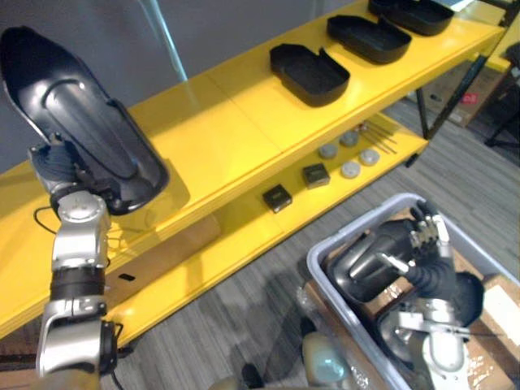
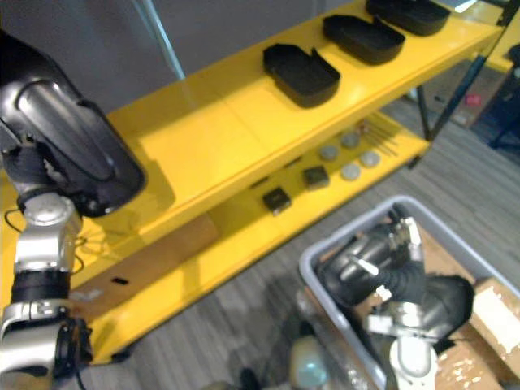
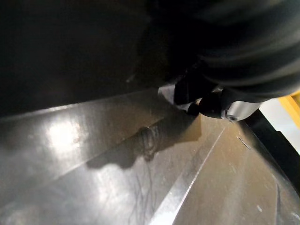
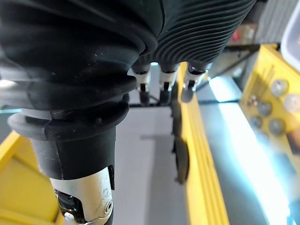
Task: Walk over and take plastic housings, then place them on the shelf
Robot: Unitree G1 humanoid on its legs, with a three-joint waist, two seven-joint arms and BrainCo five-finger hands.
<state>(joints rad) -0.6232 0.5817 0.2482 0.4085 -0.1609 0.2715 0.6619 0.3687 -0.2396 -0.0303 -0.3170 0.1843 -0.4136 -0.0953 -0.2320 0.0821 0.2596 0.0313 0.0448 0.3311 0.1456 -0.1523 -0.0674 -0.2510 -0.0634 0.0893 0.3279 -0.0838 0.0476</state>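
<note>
A long black plastic housing (image 1: pixel 85 122) stands tilted over the left end of the yellow shelf's top board (image 1: pixel 219 134), hollow side towards me. My left hand (image 1: pixel 63 172) is shut on its lower end; the left wrist view has its glossy surface (image 3: pixel 117 159) right under my hand. Further right on that board lie three more black housings (image 1: pixel 309 73) (image 1: pixel 367 36) (image 1: pixel 410 12). My right hand (image 1: pixel 428 236) is above the grey bin (image 1: pixel 357 215), fingers relaxed, just behind a rounded black housing (image 1: pixel 366 264). Another dark housing (image 1: pixel 470 294) lies beside it.
On the lower shelf board lie two small black boxes (image 1: pixel 277 197) (image 1: pixel 315 175) and several grey discs (image 1: pixel 349 154). A cardboard sheet (image 1: pixel 162 252) leans under the shelf. A cardboard box (image 1: pixel 500 301) sits in the right side of the bin. Grey plank floor lies between the shelf and the bin.
</note>
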